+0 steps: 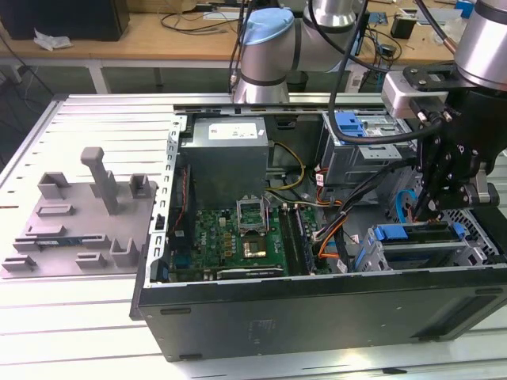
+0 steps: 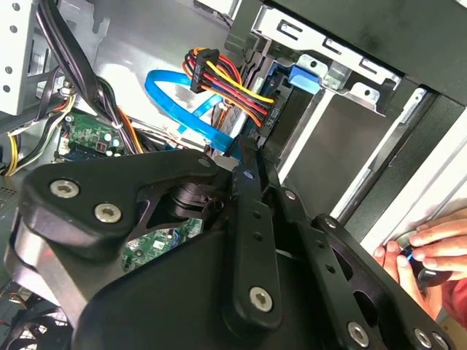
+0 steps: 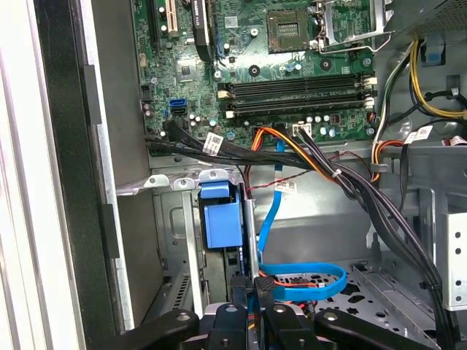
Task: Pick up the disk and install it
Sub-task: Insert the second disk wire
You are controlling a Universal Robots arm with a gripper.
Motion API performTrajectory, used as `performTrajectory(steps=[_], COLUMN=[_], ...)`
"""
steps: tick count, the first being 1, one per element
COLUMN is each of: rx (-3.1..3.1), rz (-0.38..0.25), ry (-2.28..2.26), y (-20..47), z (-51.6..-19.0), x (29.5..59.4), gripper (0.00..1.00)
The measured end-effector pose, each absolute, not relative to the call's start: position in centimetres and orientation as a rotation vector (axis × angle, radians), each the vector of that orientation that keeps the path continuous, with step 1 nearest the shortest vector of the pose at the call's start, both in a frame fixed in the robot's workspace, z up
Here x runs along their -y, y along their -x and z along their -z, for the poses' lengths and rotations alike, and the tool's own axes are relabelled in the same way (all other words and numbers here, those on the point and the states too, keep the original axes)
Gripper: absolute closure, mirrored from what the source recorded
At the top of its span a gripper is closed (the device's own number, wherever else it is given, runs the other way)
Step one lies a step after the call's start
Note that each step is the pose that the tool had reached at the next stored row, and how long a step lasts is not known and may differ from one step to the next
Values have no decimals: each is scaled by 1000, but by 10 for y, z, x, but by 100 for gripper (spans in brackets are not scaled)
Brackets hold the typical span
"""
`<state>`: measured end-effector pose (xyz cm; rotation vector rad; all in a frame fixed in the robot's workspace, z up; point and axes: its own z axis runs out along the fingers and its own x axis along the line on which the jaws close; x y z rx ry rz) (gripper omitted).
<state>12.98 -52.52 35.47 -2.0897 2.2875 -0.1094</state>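
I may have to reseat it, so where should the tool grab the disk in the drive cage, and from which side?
Probably by the blue tab at the disk's exposed end, coming from the case's open side: the disk sits slotted in the grey cage, so its flat faces are walled off and that end protrudes.

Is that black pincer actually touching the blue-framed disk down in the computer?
Cannot tell. In the exterior view the pincer hangs just above the disk in its bay, but its tips overlap the carrier's edge, so neither contact nor gap shows plainly.

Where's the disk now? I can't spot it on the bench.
In the exterior view the disk sits in the drive cage at the case's right, below the gripper.
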Motion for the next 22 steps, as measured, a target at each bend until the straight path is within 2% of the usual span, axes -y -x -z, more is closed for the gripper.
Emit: performTrajectory(steps=[22], rx=[-2288], rz=[110], ry=[2090], y=[-131], z=[-354], x=[529], gripper=[84])
